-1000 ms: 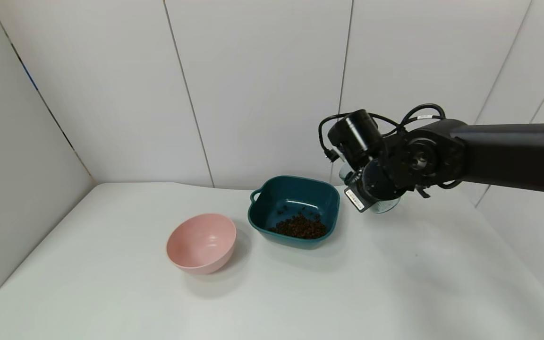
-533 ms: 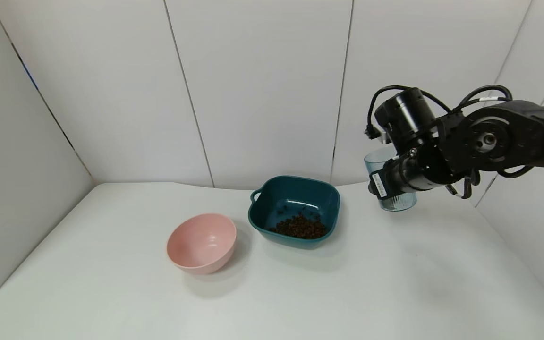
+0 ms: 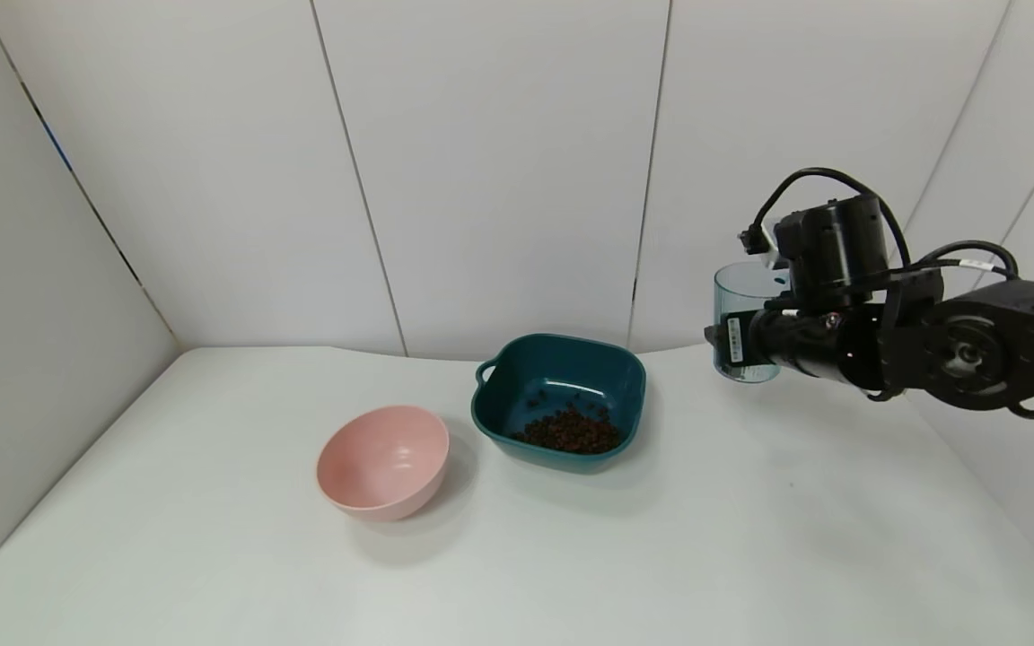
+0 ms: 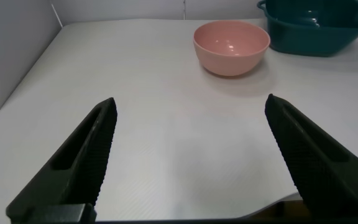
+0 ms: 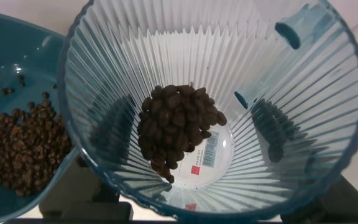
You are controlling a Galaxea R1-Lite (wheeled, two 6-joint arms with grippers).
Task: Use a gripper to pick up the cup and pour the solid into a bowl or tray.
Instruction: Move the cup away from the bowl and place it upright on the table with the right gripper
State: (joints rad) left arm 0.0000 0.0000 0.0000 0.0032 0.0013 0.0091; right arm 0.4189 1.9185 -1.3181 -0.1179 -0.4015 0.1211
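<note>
Swinging away from the teal tray (image 3: 490, 414), the right gripper (image 3: 744, 345) now holds the cup (image 3: 740, 296) upright, raised off to the tray's right, jaws clamped on its ribbed wall. Most of the solid (image 3: 571, 432) lies in the tray, yet a clump remains in the cup's bottom; the pour looks over. The left gripper (image 4: 188, 158) hangs wide open over the table (image 3: 212, 538), idle, well short of the pink bowl (image 3: 382, 459).

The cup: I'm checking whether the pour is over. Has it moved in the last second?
Yes. The cup, held by the right gripper, has swung rightward and up, away from the teal dish, and now stands upright. Some pellets remain inside.
</note>
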